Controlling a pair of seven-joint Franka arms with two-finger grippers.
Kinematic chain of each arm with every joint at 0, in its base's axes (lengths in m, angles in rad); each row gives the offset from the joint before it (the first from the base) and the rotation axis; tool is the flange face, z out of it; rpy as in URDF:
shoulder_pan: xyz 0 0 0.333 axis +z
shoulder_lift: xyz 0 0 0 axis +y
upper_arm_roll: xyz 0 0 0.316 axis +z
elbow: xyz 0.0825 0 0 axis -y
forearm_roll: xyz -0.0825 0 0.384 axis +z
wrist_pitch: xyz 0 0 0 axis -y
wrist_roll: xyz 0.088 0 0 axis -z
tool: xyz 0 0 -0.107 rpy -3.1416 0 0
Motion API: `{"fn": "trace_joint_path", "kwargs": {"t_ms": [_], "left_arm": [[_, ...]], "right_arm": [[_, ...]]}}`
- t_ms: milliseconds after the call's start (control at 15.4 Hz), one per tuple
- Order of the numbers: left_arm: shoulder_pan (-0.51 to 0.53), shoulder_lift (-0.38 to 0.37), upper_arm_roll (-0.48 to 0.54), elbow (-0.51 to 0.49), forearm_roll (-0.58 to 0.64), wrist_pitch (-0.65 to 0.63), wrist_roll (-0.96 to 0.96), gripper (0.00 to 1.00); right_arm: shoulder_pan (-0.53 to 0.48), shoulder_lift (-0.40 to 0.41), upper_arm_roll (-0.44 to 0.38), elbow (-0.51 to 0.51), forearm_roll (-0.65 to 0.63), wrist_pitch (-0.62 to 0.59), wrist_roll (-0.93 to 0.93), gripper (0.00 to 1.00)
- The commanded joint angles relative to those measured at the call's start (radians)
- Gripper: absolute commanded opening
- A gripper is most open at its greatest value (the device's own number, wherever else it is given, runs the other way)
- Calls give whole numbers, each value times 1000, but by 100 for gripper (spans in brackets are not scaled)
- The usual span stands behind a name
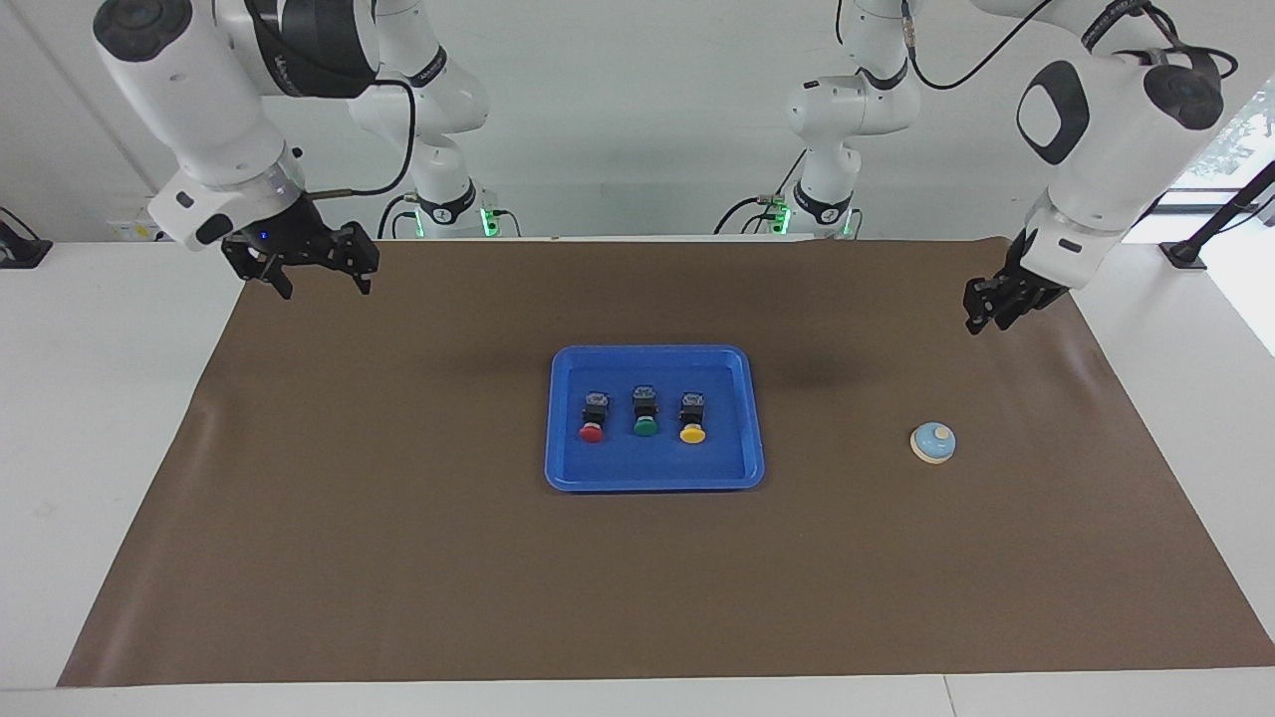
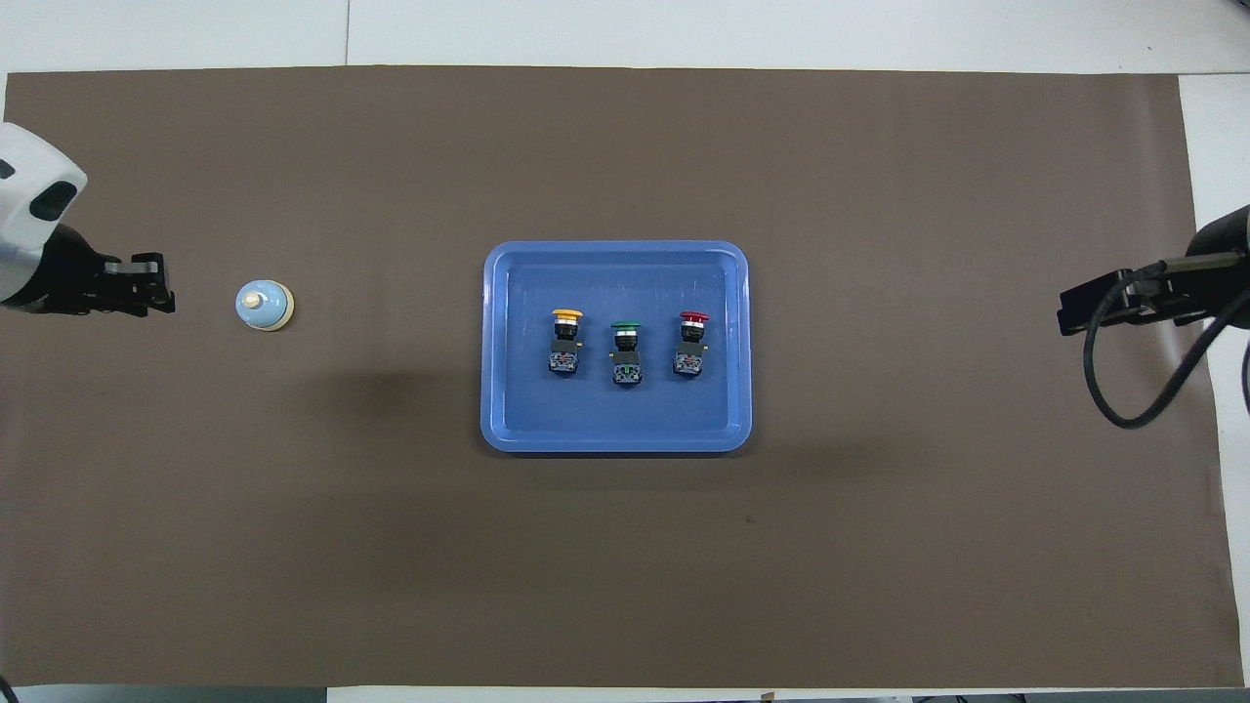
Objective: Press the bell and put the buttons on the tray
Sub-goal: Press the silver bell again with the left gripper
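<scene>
The blue tray [image 1: 654,483] [image 2: 615,441] lies mid-mat. In it the three buttons stand in a row: red [image 1: 592,418] [image 2: 691,344], green [image 1: 645,413] [image 2: 625,351] and yellow [image 1: 692,418] [image 2: 565,342]. The bell [image 1: 933,442] [image 2: 264,306] sits on the mat toward the left arm's end, apart from the tray. My left gripper [image 1: 984,319] [image 2: 161,298] hangs over the mat beside the bell, clear of it, closing on nothing. My right gripper [image 1: 321,287] [image 2: 1074,312] is raised over the mat's edge at the right arm's end, open and holding nothing.
A brown mat [image 1: 398,558] covers most of the white table [image 1: 100,448]. Two more arm bases [image 1: 822,214] [image 1: 443,214] with green lights stand at the table edge on the robots' side. A black cable [image 2: 1133,391] loops from the right wrist.
</scene>
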Motion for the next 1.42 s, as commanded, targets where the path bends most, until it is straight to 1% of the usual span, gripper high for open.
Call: {"fn": "trace_joint_path", "kwargs": {"t_ms": [0,129,259,324,518,712,1036,1360], "left_arm": [[-10,101,9,9,-13,94,2,0],[-8,107,9,-57,-13,160,6,0],[-11,121,9,-119,-13,261,5,0],[-19,135,9,-129,-13,278,3,0],[-21,130,9,-156,-13,277,3,0],[-21,136,9,-171,-13,289,6,0],[-18,170,9,-169,-13,344,6,0],[-10,188,9,-171,-13,372,8,0]], "right_arm": [[-29,-44,21,-73,-10,20,-17,100],[-43,-40,21,-70,-8,25,-18,100],[-44,-37,21,-64,-7,28,-20,100],[-44,-37,21,-65,-7,28,-18,100],[-41,-39,21,-65,-7,27,-14,100],[-33,-40,21,-65,-2,22,-12,100],[-33,-40,20,-65,9,16,-12,100],[-32,-40,20,-65,9,19,-10,100]]}}
